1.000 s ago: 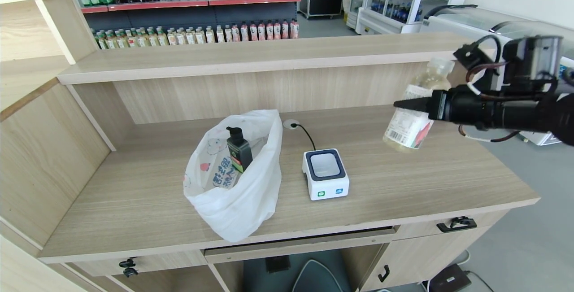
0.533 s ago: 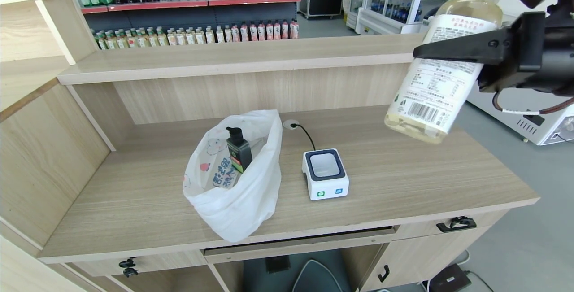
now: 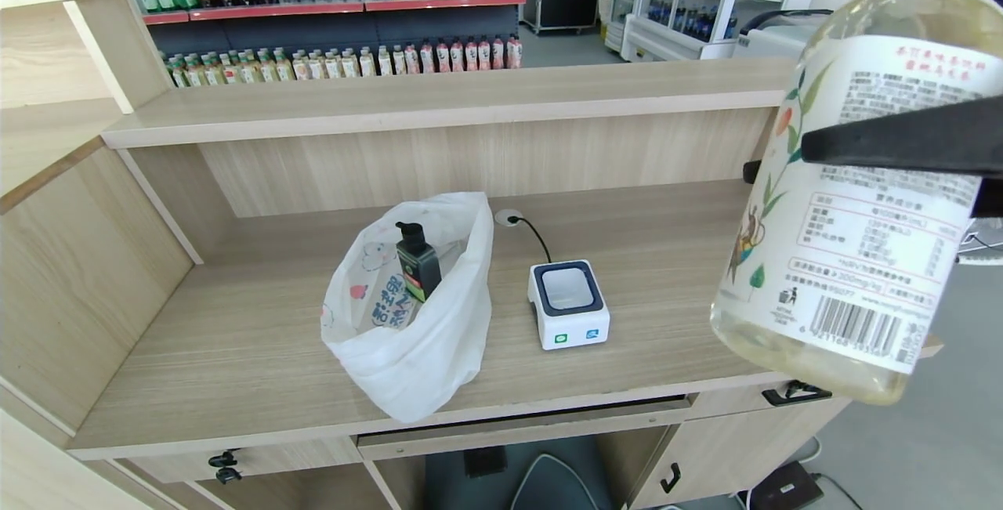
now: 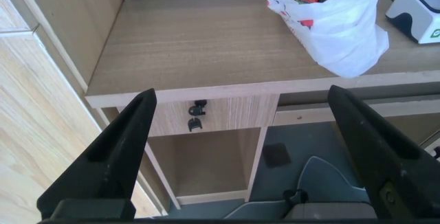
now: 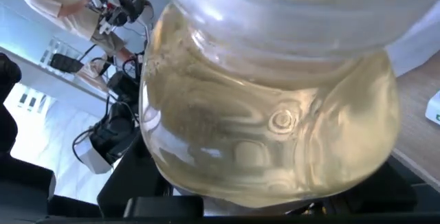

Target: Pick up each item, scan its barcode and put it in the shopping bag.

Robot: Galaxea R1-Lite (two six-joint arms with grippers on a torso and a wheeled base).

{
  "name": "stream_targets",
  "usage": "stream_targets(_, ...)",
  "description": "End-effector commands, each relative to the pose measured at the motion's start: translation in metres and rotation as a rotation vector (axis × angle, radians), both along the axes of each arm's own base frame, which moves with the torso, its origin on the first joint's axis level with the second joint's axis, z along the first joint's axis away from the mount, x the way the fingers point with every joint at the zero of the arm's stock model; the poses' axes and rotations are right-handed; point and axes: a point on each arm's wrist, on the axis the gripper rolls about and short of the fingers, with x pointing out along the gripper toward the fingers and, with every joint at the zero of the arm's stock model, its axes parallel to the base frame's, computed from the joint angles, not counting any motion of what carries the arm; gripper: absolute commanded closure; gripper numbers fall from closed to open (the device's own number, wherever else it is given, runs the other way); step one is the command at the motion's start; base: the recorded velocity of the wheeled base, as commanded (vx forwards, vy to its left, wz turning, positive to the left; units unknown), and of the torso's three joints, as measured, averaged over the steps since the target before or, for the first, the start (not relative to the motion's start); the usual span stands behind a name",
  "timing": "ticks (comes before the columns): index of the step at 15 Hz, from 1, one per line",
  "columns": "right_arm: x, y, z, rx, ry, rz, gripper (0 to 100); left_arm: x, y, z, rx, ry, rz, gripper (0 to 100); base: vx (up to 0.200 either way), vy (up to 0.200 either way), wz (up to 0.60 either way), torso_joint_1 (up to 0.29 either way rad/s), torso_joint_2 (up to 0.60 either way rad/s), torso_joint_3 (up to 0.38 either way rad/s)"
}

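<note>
A clear bottle (image 3: 854, 204) of pale yellow drink, with a white label and a barcode near its base, hangs high at the right, close to the head camera. My right gripper (image 3: 783, 157) is shut on it, one black finger (image 3: 901, 142) crossing its label. The same bottle (image 5: 275, 114) shows neck-end first in the right wrist view. On the counter stands the white scanner (image 3: 566, 302), and to its left the open white shopping bag (image 3: 415, 330) with a black pump bottle (image 3: 418, 263) inside. My left gripper (image 4: 240, 155) is open, low before the counter's front left edge.
The wooden counter (image 3: 674, 298) has a raised back ledge and a side wall on the left. A black cable (image 3: 533, 232) runs from the scanner to a hole in the counter. Drawers with black handles (image 3: 798, 392) sit under the front edge.
My right gripper has lifted the bottle from above the counter's right end and brought it up close to the head camera. Bag, scanner and left arm are unchanged.
</note>
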Motion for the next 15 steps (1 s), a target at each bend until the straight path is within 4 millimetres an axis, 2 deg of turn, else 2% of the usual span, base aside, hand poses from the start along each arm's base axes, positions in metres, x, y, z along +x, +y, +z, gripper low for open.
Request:
stream_targets(1,-0.017,-0.002,-0.006,-0.006,-0.017,0.031,100,0.000,0.000,0.000,0.000,0.000,0.000,0,0.000,0.000,0.00,0.000,0.00,0.000)
stream_targets(8,-0.033,-0.005,-0.015,-0.025,-0.062,0.078,100,0.000,0.000,0.000,0.000,0.000,0.000,0,0.000,0.000,0.00,0.000,0.00,0.000)
stream_targets(15,-0.033,-0.004,-0.018,-0.029,-0.058,0.084,100,0.000,0.000,0.000,0.000,0.000,0.000,0,0.000,0.000,0.00,0.000,0.00,0.000)
